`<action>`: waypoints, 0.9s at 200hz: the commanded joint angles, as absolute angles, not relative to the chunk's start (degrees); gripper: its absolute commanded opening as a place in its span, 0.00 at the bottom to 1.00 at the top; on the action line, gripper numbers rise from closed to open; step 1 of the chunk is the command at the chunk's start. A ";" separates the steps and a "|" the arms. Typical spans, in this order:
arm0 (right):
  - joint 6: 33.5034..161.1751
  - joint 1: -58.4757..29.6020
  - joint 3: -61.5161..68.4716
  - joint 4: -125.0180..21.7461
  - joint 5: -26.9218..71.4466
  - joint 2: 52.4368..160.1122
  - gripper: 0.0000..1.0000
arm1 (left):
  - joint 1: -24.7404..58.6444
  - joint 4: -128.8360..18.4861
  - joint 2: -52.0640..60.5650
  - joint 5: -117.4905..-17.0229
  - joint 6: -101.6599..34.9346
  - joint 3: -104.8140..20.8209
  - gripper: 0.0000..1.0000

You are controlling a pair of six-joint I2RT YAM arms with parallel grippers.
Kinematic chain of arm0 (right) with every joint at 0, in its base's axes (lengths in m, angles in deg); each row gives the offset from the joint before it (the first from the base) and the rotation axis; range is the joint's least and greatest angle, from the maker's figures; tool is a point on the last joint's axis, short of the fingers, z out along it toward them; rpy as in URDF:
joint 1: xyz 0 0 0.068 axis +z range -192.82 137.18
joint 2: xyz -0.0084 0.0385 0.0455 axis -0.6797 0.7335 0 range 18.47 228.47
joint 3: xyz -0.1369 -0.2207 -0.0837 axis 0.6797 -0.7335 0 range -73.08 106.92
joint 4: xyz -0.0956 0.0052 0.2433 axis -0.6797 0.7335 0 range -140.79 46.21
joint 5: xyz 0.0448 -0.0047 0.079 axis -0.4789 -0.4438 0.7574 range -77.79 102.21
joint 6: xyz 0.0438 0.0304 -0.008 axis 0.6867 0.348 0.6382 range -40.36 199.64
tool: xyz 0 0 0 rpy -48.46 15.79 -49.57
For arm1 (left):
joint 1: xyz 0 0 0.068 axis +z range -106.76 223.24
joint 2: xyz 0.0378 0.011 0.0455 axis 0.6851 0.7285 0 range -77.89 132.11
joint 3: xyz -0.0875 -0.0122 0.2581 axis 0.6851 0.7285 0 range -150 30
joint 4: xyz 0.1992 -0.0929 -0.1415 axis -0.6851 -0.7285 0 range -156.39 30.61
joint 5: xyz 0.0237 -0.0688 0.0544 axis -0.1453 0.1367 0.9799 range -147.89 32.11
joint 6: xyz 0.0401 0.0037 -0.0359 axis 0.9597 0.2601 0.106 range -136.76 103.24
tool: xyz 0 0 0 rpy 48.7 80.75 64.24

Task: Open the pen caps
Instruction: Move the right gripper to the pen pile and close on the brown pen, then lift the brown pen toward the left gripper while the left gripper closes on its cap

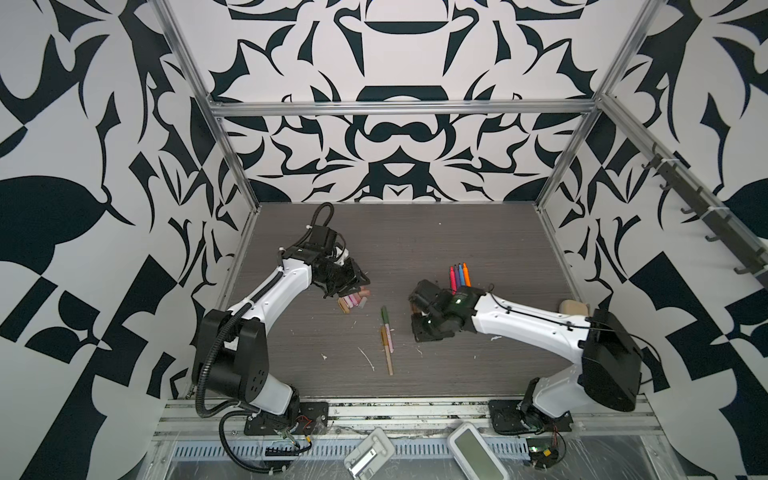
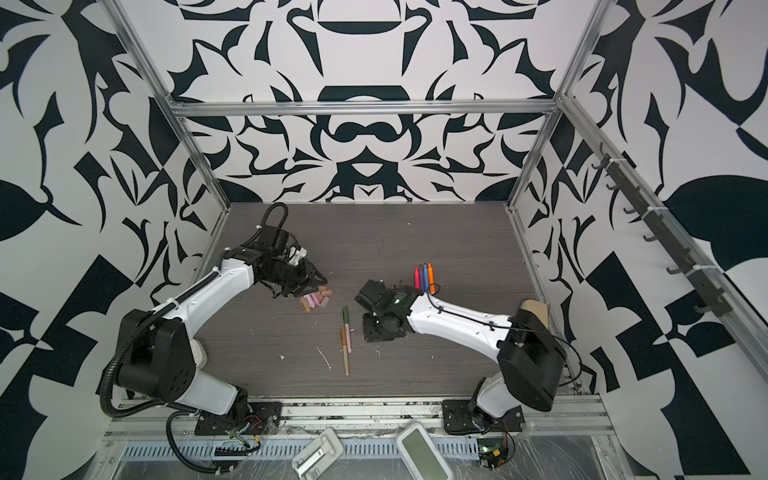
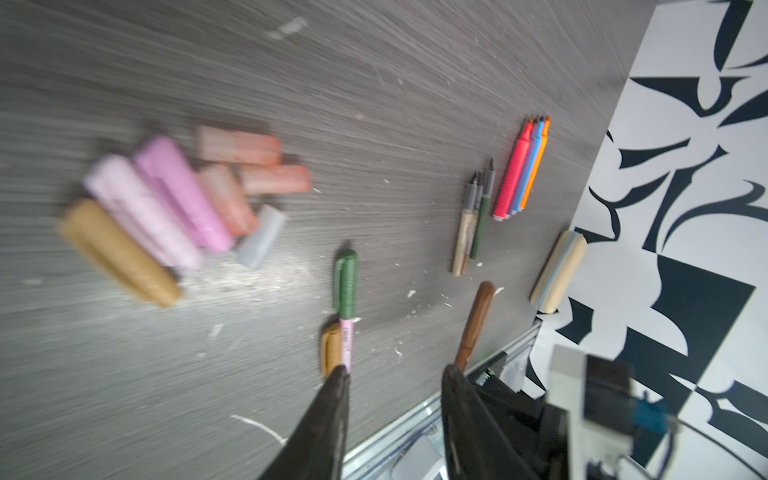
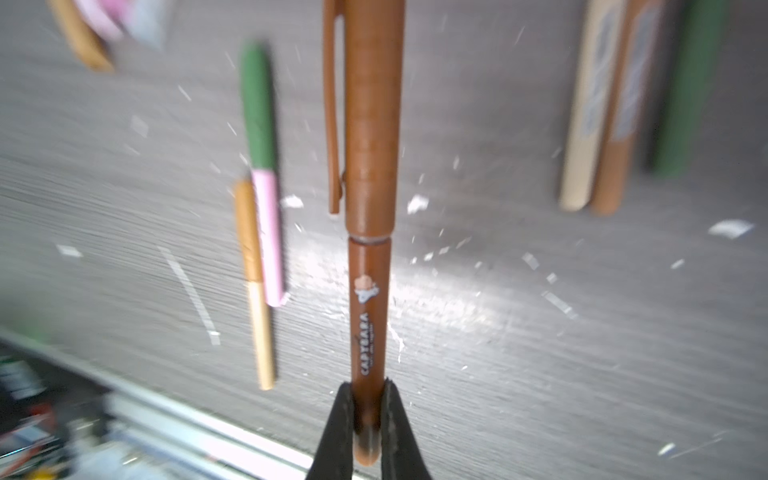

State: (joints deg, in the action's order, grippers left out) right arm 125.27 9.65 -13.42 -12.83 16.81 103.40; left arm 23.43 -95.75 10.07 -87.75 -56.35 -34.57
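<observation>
My right gripper [image 4: 367,386] is shut on the tail end of a brown pen [image 4: 370,311], whose brown cap [image 4: 374,124] with its clip sits on the barrel. My left gripper [image 3: 397,370] is open and holds nothing; it hovers just beside a pile of loose pen caps [image 3: 178,199], pink, peach, tan and clear, which also shows in a top view [image 1: 353,301]. A green-capped pink pen [image 1: 386,322] and a tan capped pen [image 1: 388,353] lie mid-table. Three muted uncapped pens [image 3: 473,224] lie beside the bright uncapped pens [image 1: 459,274].
A tan block [image 1: 575,308] lies by the right wall, behind the right arm. White scraps dot the grey table [image 1: 478,232]. Two white devices [image 1: 370,457] [image 1: 478,455] rest on the front rail. Patterned walls and metal frame posts close in three sides.
</observation>
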 commanded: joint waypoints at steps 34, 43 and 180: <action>121.78 6.03 -10.98 -15.67 29.03 101.16 0.00 | 16.03 -93.43 16.56 -90.95 -61.36 -42.37 0.45; 122.23 5.86 -10.94 -16.18 29.78 101.19 0.00 | 15.40 -93.49 17.22 -91.14 -61.53 -43.04 0.45; 123.67 4.45 -8.65 -17.39 30.47 101.09 0.00 | 9.68 -93.67 22.28 -92.81 -61.36 -45.73 0.39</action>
